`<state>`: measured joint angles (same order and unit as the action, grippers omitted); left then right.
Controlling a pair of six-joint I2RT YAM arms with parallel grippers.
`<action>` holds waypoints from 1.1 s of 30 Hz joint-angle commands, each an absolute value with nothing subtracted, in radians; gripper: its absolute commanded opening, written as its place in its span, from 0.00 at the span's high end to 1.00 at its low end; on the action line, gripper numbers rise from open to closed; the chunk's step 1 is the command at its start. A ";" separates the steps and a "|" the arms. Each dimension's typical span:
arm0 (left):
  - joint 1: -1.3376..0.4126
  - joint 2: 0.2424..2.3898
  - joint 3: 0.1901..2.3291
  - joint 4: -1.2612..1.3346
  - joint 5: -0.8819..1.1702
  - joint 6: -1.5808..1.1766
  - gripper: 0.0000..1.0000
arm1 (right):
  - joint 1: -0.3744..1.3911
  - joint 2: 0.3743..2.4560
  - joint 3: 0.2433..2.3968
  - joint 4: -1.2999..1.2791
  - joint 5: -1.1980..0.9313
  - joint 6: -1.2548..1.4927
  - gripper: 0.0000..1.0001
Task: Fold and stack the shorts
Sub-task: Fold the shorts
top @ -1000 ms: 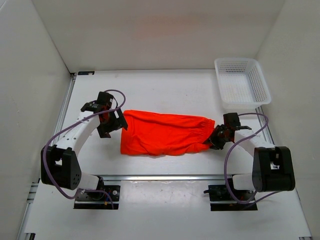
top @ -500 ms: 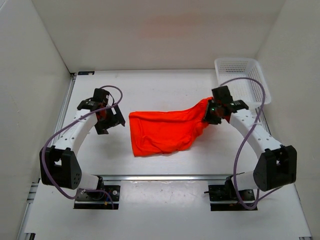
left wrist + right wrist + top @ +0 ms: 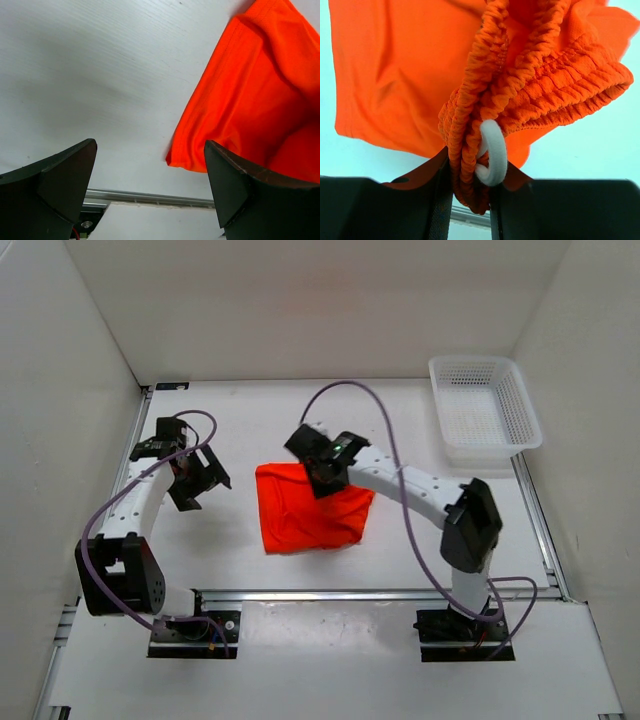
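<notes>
One white table [image 3: 400, 550], white walls [image 3: 300, 310] | shorts [image 3: 300, 525] doubled, long axis along near edge | right gripper [image 3: 322, 480] clamps waistband [image 3: 485, 100] at far side | left gripper [image 3: 207, 488] agape

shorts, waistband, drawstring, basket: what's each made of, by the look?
The shorts look like soft matte orange-red fabric, since they drape and crease. The waistband looks like gathered elastic, with tight puckered ribs. The drawstring is a smooth white cord, probably textile, but its weave can't be made out. The basket is likely moulded white plastic, as its walls are stiff with regular mesh holes.
</notes>
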<state>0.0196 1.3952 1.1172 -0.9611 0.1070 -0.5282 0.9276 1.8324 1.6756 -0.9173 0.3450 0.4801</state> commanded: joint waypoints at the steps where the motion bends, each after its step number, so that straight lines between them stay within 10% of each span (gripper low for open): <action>1: 0.060 1.339 1.120 -0.968 0.170 -0.502 0.00 | 1.015 1.896 1.811 -0.992 0.437 0.488 1.00; 17: 0.160 1.342 1.029 -0.925 0.186 -0.492 0.02 | 1.117 1.991 1.982 -1.023 0.477 0.460 1.00; 21: 0.146 1.400 0.941 -0.835 0.267 -0.543 0.34 | 1.108 1.962 1.982 -1.034 0.486 0.460 1.00; 22: 0.134 1.401 0.913 -0.821 0.267 -0.572 0.77 | 1.108 1.962 1.968 -1.034 0.486 0.460 1.00; 23: 0.121 1.425 0.913 -0.812 0.267 -0.583 0.90 | 1.108 1.951 1.968 -1.034 0.486 0.469 1.00; 33: 0.063 1.593 0.907 -0.712 0.213 -0.617 0.90 | 1.089 1.902 1.914 -1.034 0.495 0.479 1.00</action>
